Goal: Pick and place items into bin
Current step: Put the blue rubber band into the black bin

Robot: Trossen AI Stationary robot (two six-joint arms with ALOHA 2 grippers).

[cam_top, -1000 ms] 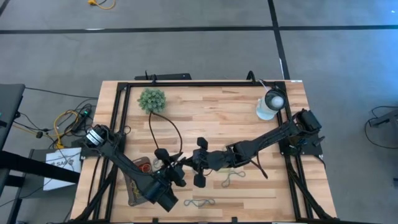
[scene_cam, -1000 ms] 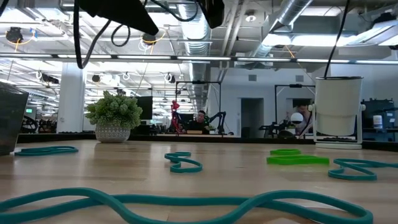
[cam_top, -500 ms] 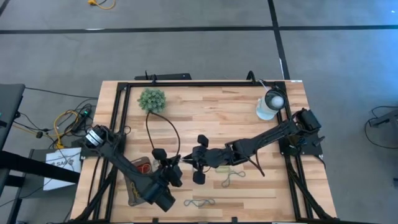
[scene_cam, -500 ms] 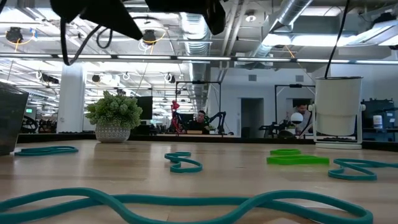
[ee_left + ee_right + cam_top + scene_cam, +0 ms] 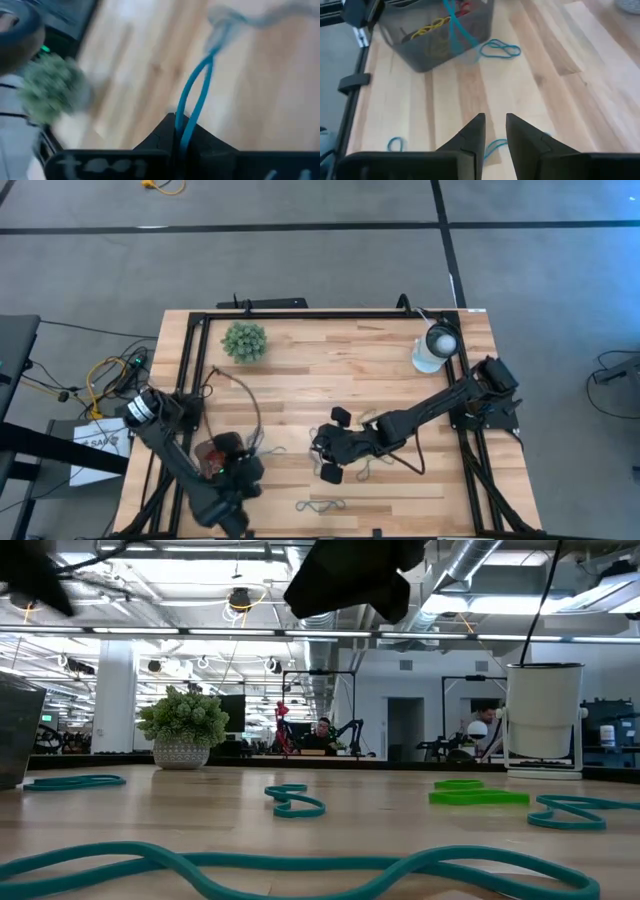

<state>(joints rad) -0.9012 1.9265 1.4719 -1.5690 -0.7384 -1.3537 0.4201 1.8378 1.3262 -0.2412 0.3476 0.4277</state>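
The left gripper [image 5: 177, 142] pinches a blue band [image 5: 197, 97] that stretches out ahead of its fingers; the right gripper [image 5: 495, 131] stands part open, empty.

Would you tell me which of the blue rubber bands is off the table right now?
The blue band pinched in the left pincer, dangling stretched from its shut tips; the other blue bands lie flat on the wood.

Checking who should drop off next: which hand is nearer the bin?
Left. The left hand, shut on a blue band, sits right at the bin by the table's left edge; the right hand hangs open near the table's middle.
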